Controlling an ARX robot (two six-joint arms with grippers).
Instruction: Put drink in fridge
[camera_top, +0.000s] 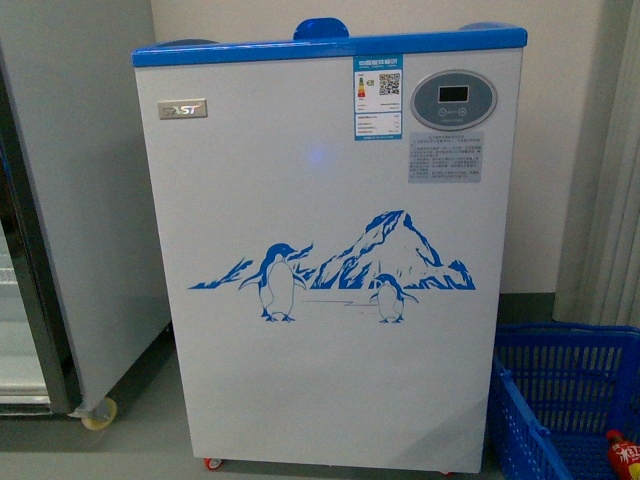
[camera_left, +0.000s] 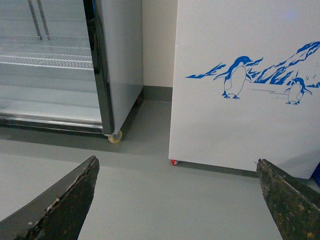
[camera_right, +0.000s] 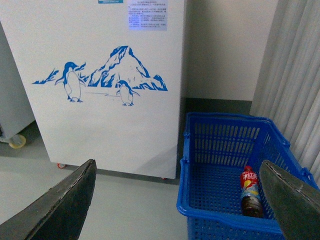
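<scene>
While both arms hang low over the grey floor (camera_left: 150, 200), my left fingers (camera_left: 65, 205) are spread wide with nothing between them, and my right fingers (camera_right: 60, 205) are spread just as wide and equally empty. Nearest to my right side, a blue basket (camera_right: 220, 135) of slotted plastic sits on the floor, and the drink (camera_right: 250, 192) lies inside it on the bottom, toward the basket's right side: a bottle with a red cap, a red and yellow label and dark liquid. From my body camera only the red top of the bottle shows, in the lower right corner of the picture. The basket stands just beside the right flank of the fridge (camera_top: 330, 250), which fills most of my forward view. The fridge is a white chest with a blue top rim (camera_top: 330, 48), and on its front a blue decal (camera_top: 340, 265) shows two penguins before a mountain. Higher up on that front are an energy label (camera_top: 378, 97) and, to its right, a rounded grey control panel (camera_top: 454, 99) with a small dark display. Under the fridge's lower left corner a small red castor (camera_left: 174, 162) touches the floor. To the left of the fridge, with a narrow gap between them, stands a taller grey cabinet (camera_left: 120, 60) with a dark-framed glass door and white wire shelves inside. Behind everything runs a pale wall (camera_right: 220, 50), and a light curtain (camera_right: 295, 75) hangs at the far right, behind the basket.
</scene>
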